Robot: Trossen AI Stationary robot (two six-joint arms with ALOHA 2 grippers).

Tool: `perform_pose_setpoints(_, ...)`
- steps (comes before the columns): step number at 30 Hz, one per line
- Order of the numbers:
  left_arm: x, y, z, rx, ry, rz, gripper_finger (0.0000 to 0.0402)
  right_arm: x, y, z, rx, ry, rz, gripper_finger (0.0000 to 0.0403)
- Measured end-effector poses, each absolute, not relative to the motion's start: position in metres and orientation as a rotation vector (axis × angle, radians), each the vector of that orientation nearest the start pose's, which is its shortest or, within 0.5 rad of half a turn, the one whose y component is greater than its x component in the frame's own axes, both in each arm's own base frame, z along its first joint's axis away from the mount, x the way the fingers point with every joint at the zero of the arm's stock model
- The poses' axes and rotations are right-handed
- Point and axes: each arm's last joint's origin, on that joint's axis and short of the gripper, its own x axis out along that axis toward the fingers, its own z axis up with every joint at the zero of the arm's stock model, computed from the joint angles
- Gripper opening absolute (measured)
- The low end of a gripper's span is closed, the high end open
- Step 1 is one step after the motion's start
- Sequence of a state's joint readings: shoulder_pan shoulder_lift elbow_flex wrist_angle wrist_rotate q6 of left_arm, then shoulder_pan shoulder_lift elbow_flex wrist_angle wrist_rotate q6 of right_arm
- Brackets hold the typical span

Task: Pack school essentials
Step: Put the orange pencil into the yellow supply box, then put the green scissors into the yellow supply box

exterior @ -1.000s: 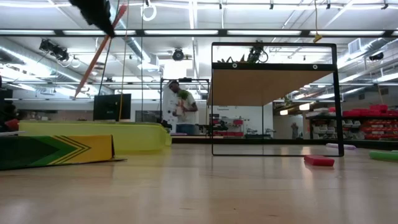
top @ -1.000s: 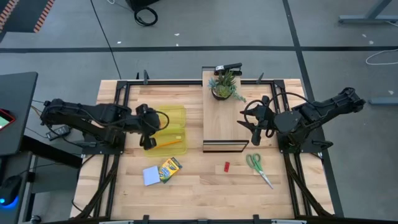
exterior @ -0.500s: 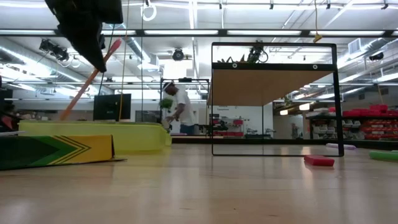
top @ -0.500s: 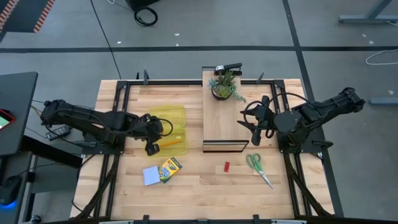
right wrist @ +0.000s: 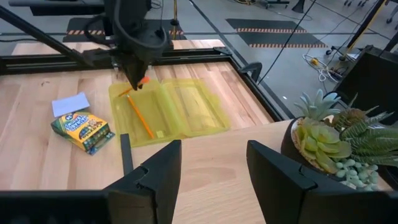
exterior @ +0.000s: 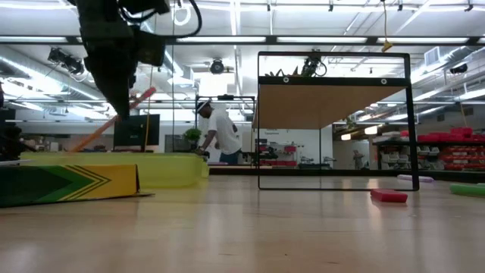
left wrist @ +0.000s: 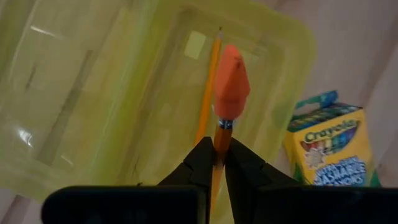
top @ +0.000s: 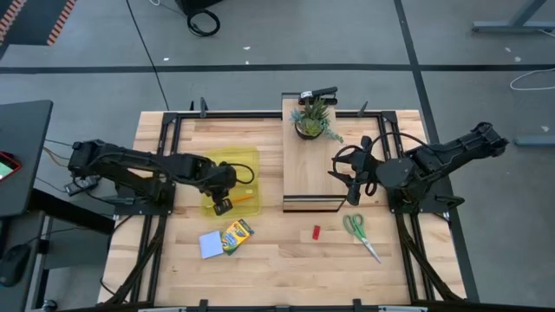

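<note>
My left gripper (top: 222, 206) hangs over the yellow translucent case (top: 244, 168), shut on the orange pencil (exterior: 106, 125). The yellow-green crayon box (top: 236, 232) and the pale blue notepad (top: 210, 244) lie flat on the table, on the near side of the case. The red block (top: 316, 231) and the green-handled scissors (top: 357, 232) lie near the shelf's front. My right gripper (right wrist: 211, 180) is open and touches nothing. It waits above the wooden shelf's right side (top: 328, 173). I see no purple pen in the high view. My left gripper pinches the pencil between its two fingers just below the metal band (left wrist: 224, 123) under the orange eraser cap (left wrist: 231, 74). The fingers (left wrist: 204, 155) come from above, across the pencil. It slants, eraser end up and long body down into the case; I cannot tell whether its tip touches the floor.
A raised wooden shelf (top: 308, 165) with a dark frame stands at the table's middle and carries a potted plant (top: 312, 120) at its far end. Black frame rails run along the table's edges. A person stands in the room beyond the table (exterior: 220, 133).
My left gripper has moved down and a little toward the table's right, staying shut on the pencil. It now hangs low over the case. The pencil came down with it and tipped from steep to a flatter slant, its lower end reaching the case.
</note>
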State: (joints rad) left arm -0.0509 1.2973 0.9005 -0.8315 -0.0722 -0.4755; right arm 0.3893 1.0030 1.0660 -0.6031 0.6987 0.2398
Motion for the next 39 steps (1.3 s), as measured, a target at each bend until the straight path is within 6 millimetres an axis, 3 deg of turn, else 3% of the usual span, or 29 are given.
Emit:
perform_pose_setpoints(10, 0.241, -0.009, 0.209, -0.319, 1.279, 0.281, 0.0048, 0.188, 0.057, 0.355, -0.048, 0.424, -0.362, 0.0188)
perform_pose_setpoints(23, 0.245, -0.011, 0.206, -0.332, 1.274, 0.251, 0.0156, 0.185, 0.055, 0.351, -0.094, 0.47, -0.391, 0.0188)
perform_pose_setpoints(28, 0.245, -0.016, 0.208, -0.32, 1.266, 0.23, 0.0171, 0.182, 0.054, 0.341, -0.068, 0.511, -0.412, 0.0188)
perform_pose_setpoints(39, 0.245, -0.021, 0.208, -0.254, 1.259, 0.186, 0.0172, 0.173, 0.085, 0.331, -0.061, 0.537, -0.266, 0.0188)
